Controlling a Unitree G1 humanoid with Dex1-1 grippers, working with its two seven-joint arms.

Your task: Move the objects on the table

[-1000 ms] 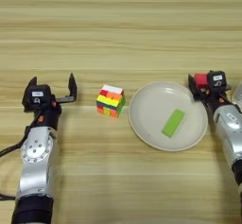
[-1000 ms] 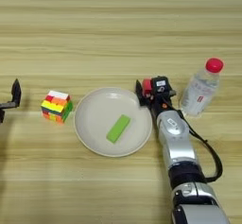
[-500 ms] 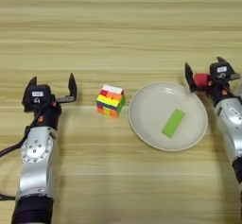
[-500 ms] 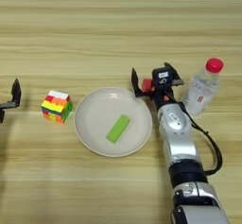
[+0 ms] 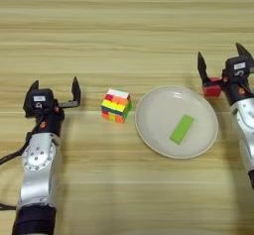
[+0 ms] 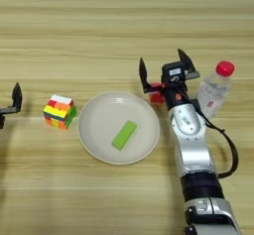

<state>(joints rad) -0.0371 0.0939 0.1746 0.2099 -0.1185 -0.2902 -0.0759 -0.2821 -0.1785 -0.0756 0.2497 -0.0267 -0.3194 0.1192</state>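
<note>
Right gripper (image 6: 163,71) wide open over red cube (image 6: 156,96) beside plate (image 6: 94,137), green block (image 6: 124,135) on plate, bottle (image 6: 214,89) right of arm, puzzle cube (image 5: 116,105) left of plate, left gripper (image 5: 54,90) open, idle.

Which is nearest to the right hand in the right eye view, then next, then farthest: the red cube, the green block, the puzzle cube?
From the right hand:
1. Red cube, just below its open fingers, beside the plate.
2. Green block, on the plate, further left.
3. Puzzle cube, left of the plate.
</note>
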